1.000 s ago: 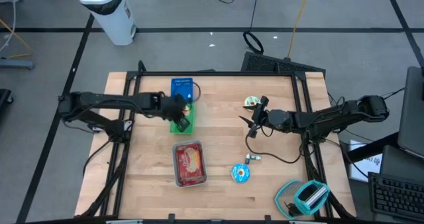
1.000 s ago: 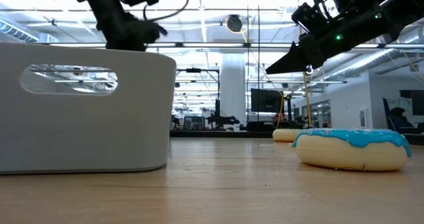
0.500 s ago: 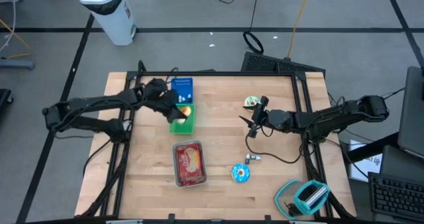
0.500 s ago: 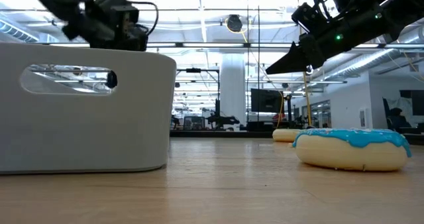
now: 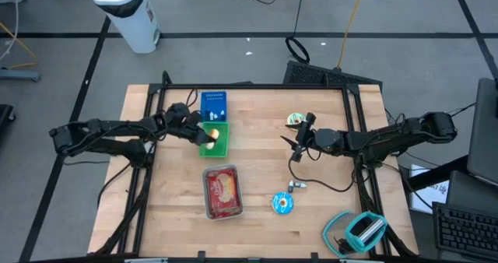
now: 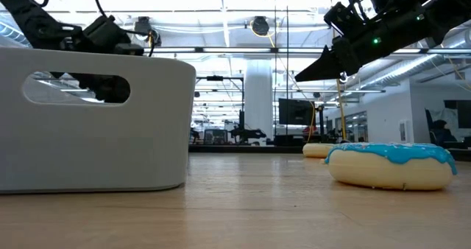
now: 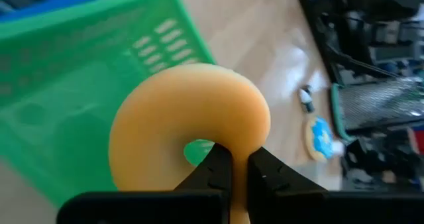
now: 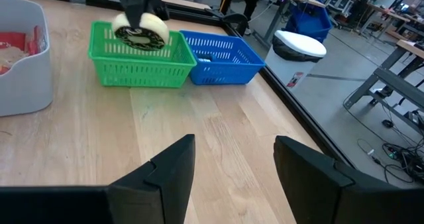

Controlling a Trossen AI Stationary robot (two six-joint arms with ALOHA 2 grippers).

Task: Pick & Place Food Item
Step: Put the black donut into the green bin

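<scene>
Yellow-tan donut, plain underside toward the left wrist camera, pinched through its rim by the left gripper; fingers closed on the ring at its lower edge. In the right wrist view the same donut shows a dark-glazed face and hangs above the green basket, under the left arm's wrist. From above, left gripper sits over the basket's near-left corner, donut just off its tip, green basket directly beneath.

Just beyond the left gripper, touching the green basket's far side: blue basket. On the other side of it, toward the table's front edge: grey bin with red-packaged food inside.

Right gripper hovers well apart from the left one, over bare wood table, fingers half open, nothing between them. Beside its tip, a small green-and-white item, too small to identify. Toward the front from it, a blue-iced donut on the table; low view shows that donut lying flat, grey bin at the left of frame.
</scene>
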